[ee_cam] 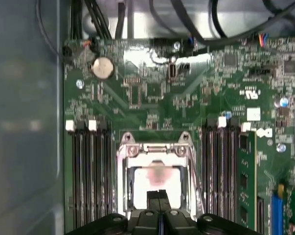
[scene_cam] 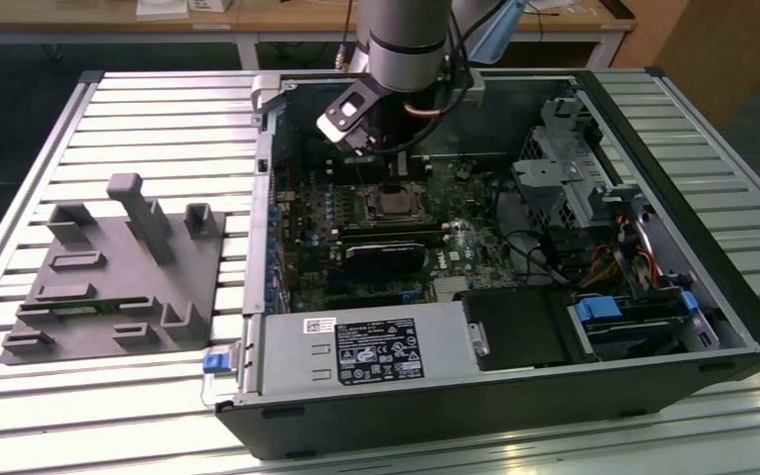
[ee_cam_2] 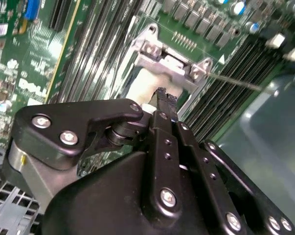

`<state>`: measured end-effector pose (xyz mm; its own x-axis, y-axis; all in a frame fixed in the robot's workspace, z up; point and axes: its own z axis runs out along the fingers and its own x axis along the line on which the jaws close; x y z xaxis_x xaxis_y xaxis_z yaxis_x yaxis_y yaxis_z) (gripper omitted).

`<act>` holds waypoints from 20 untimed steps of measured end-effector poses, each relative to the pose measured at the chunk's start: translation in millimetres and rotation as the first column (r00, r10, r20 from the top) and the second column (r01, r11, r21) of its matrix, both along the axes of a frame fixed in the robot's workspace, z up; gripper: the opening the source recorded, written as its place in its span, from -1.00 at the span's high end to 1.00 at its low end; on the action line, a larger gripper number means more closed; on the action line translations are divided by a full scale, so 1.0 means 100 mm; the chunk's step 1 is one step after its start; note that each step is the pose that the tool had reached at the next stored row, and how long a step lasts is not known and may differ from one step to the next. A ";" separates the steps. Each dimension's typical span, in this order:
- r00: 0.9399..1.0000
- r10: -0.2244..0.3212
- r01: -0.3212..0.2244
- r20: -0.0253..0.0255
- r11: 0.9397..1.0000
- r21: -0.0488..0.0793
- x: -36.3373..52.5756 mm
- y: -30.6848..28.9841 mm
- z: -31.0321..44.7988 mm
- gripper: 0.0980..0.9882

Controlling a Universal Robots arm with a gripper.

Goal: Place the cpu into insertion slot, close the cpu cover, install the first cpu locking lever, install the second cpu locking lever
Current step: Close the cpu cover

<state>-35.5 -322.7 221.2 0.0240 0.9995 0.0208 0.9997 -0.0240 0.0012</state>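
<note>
1. The cpu (ee_cam: 156, 177) lies flat in the insertion slot (scene_cam: 368, 202), its pale metal top showing through the square window of the cpu cover (ee_cam: 154, 149).
2. The cpu cover is a silver frame that lies down around the chip. In the second wrist view its hinge end (ee_cam_2: 167, 63) sits just beyond the fingertips, and a thin lever rod (ee_cam_2: 235, 82) sticks out from one corner over the memory slots (ee_cam: 88, 171).
3. The gripper (ee_cam: 159, 195) has its two black fingers pressed together with nothing between them. Their tips are over the chip inside the window, but I cannot tell whether they touch it. The second wrist view shows the same closed tips (ee_cam_2: 164, 96).
4. In the exterior view the slot is near the middle of the green motherboard (scene_cam: 473, 237), and the arm (scene_cam: 407, 30) comes down to it from 12 o'clock.
5. From the slot, the power supply (scene_cam: 380, 351) sits at 6 o'clock inside the open computer case (scene_cam: 513, 416).
6. A grey fixture (scene_cam: 116, 267) rests at 9 o'clock, outside the case on the slatted table (scene_cam: 155, 99).
</note>
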 end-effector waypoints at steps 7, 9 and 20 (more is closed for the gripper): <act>0.999 0.038 -0.038 0.000 0.999 0.000 -0.004 0.000 -0.021 0.98; 0.999 0.039 -0.039 0.000 0.999 0.000 -0.003 0.000 -0.022 0.98; 0.981 0.196 -0.196 0.000 0.981 -0.001 -0.003 0.000 -0.023 0.98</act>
<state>-35.8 -322.8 218.9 -0.1727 0.9848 0.0200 0.9850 0.1727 0.0012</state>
